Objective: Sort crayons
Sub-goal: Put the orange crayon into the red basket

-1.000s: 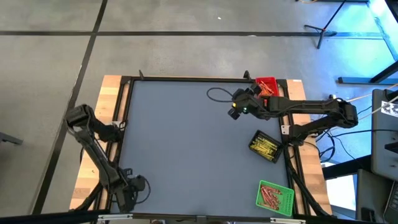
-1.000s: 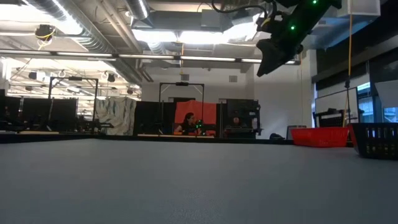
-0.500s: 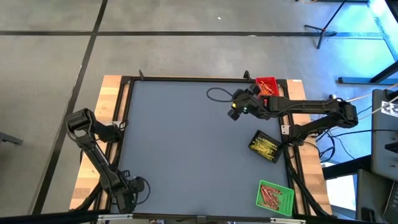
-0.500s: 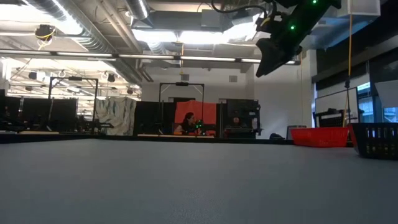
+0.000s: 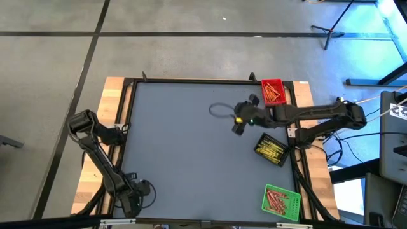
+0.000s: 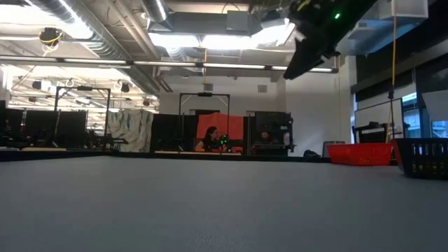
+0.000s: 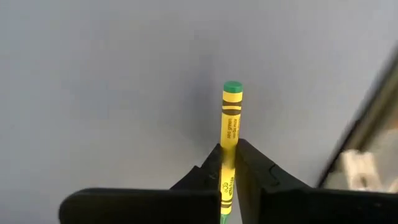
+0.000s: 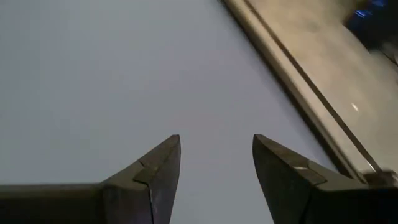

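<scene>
Crayons sit sorted in three small trays along the right edge of the grey table [image 5: 191, 152], and one more is in the left gripper [image 7: 227, 165], which is pinched shut on it at the near left corner of the table. That crayon [image 7: 230, 127] is a thin paper-wrapped stick with a yellow label and a green tip, standing out past the fingertips. I judge it light and stiff but brittle, and smooth enough to twist in the pads; a hold around the middle of the wrapper, as here, looks safest, with only gentle squeeze.

Farther along that right edge, the green tray [image 5: 280, 200] nearest the front holds reddish sticks, the black tray [image 5: 271, 149] beyond it holds yellow ones, and the red tray [image 5: 273, 91] at the far corner holds orange-red ones. All three are small, rigid, rectangular bins.

The right gripper [image 5: 240, 118] hangs above the table just inboard of the black and red trays, its dark wedge-shaped fingers [image 8: 155, 174] apart with nothing between them. The table surface is matte and uniform, framed by a dark rail.
</scene>
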You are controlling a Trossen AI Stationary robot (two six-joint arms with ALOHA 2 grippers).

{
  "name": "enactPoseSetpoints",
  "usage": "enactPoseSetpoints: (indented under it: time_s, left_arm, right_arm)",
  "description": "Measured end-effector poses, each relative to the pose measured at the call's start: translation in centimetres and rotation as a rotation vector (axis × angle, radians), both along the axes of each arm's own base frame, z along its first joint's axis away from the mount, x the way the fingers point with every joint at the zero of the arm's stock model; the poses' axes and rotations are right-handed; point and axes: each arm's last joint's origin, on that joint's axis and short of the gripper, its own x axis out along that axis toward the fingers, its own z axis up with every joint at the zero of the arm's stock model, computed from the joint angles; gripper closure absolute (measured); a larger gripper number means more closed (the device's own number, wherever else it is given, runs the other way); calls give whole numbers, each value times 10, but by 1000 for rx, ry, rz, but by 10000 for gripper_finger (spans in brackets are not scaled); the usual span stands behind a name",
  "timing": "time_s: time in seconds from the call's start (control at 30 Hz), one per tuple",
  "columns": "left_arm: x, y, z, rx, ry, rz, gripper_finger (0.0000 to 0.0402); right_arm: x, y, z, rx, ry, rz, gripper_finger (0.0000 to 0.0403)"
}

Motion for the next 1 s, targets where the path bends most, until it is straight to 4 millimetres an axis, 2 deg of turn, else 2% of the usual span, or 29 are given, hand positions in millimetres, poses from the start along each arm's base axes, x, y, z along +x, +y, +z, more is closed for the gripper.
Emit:
enactPoseSetpoints:
  time_s: [0.13,0.3,0.4,0.53,0.73,1.0]
  left_arm:
    - [14,-1,19,-5,-120,-52,398]
    - [36,4,50,35,-358,-155,397]
    - [44,7,64,89,-518,-257,399]
    - [54,19,79,211,-685,-308,399]
    - [79,35,88,448,-859,-364,399]
    - [115,49,106,562,-1066,-455,399]
  right_arm:
    - [0,33,0,12,-2,133,205]
    - [-5,78,0,79,-23,300,205]
    - [-11,103,-1,73,-26,378,205]
    - [-11,130,-3,44,-92,432,205]
    - [1,157,-18,26,-205,530,205]
    - [37,181,-42,-37,-376,664,205]
